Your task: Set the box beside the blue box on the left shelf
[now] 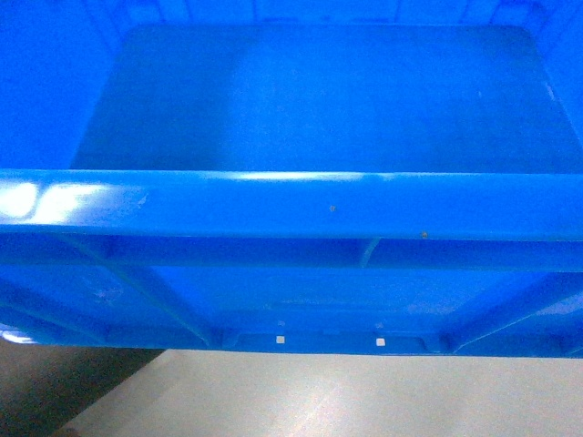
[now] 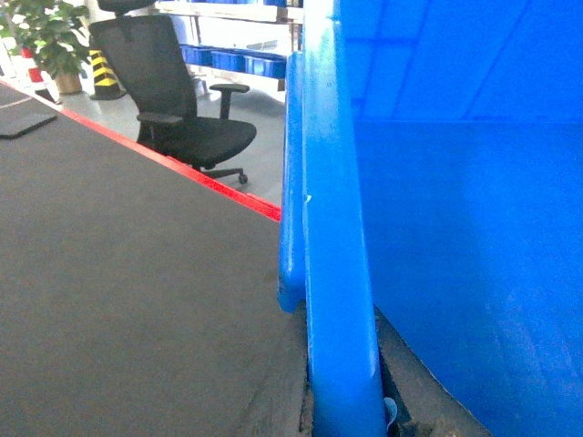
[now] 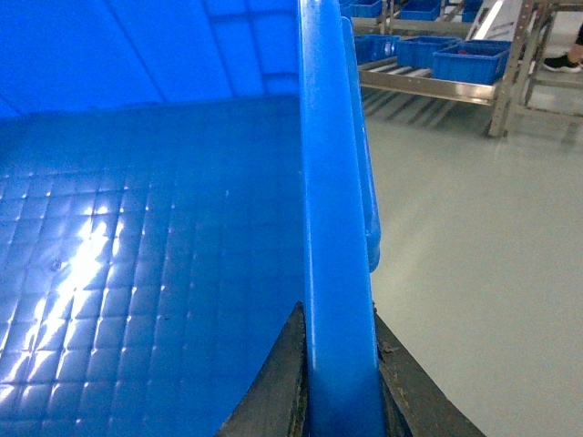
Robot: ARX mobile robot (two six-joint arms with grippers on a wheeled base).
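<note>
The box (image 1: 291,205), a big bright-blue crate with a thick rim, ribbed sides and an empty floor, fills the head view and hangs above the ground. My left gripper (image 2: 344,401) is shut on its left side rim (image 2: 332,273), one finger on each side. My right gripper (image 3: 337,364) is shut on the right side rim (image 3: 335,228) the same way. Far off in the right wrist view, a roller rack with a steel front rail (image 3: 428,86) carries blue boxes (image 3: 469,59). I cannot tell whether it is the left shelf.
A black office chair (image 2: 182,109) stands left of the crate beyond a red floor line (image 2: 182,164) edging a dark mat. More blue crates sit on a rack behind it (image 2: 237,59). A potted plant (image 2: 50,41) is at the far left. Pale floor (image 3: 474,255) lies to the right.
</note>
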